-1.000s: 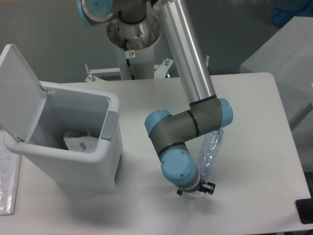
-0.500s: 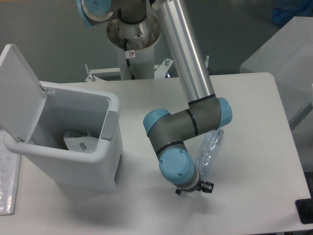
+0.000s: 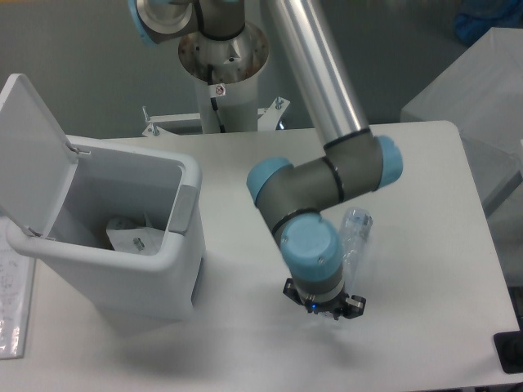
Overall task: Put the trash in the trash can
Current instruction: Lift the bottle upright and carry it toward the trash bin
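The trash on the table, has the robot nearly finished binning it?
About halfway, it seems. Crumpled trash already lies inside the open trash can. The crushed bottle is just above the table, partly behind the arm. The gripper has hold of it. Carrying and dropping remain.

Crushed clear bottle point(image 3: 355, 233) is held beside open-lidded white bin point(image 3: 122, 245).

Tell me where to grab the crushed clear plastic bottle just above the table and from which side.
Grip the crushed clear plastic bottle across its narrow flattened body, probably near the middle, coming straight down from above. It is held just above the white table, its length running toward the far edge, so the gripper would close across the short width. The wrist hides its near end.
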Available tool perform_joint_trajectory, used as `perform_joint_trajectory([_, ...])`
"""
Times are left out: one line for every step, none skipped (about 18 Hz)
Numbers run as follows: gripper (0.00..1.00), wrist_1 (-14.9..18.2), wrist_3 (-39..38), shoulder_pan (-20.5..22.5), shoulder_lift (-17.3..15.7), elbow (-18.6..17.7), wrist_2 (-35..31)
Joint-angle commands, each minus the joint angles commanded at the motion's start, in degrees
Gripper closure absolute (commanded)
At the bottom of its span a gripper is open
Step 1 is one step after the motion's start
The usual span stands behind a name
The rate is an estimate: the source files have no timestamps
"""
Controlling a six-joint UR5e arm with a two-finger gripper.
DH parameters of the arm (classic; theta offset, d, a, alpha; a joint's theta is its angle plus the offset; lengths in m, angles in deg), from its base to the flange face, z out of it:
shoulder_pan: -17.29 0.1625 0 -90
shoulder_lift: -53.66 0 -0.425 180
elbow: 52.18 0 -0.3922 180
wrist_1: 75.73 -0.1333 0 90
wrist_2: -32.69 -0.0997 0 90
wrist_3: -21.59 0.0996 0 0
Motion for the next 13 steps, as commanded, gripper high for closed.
perform_joint_trajectory([1.0,-0.17,0.0,0.44,-1.06,0.35,1.84])
perform_joint_trajectory([1.0,-0.18,-0.09,1.05,-2.11,0.96,4.3])
perform_joint_trajectory([1.0,-0.26,-0.17,1.76,-3.08,1.66,6.93])
perform_joint_trajectory([1.0,-0.44,-1.05,2.46,-4.05,2.45,9.74])
perform_joint_trajectory([1.0,-0.61,-2.36,2.99,-4.84,3.68,12.3])
perform_joint_trajectory([1.0,-0.62,-3.68,3.52,-5.54,4.91,14.58])
perform_joint_trajectory([1.0,-0.7,-4.82,3.78,-6.33,6.05,16.69])
perform_joint_trajectory([1.0,-0.7,-6.05,3.87,-6.86,7.2,18.63])
perform_joint_trajectory([1.0,-0.7,-7.37,4.05,-7.3,8.08,20.39])
perform_joint_trajectory([1.0,-0.7,-8.69,4.14,-8.18,8.78,22.06])
perform_joint_trajectory([1.0,-0.79,-9.83,4.14,-8.8,9.49,23.64])
perform_joint_trajectory([1.0,-0.88,-10.28,4.05,-9.24,9.84,25.14])
perform_joint_trajectory([1.0,-1.31,-10.37,4.05,-9.59,10.1,26.89])
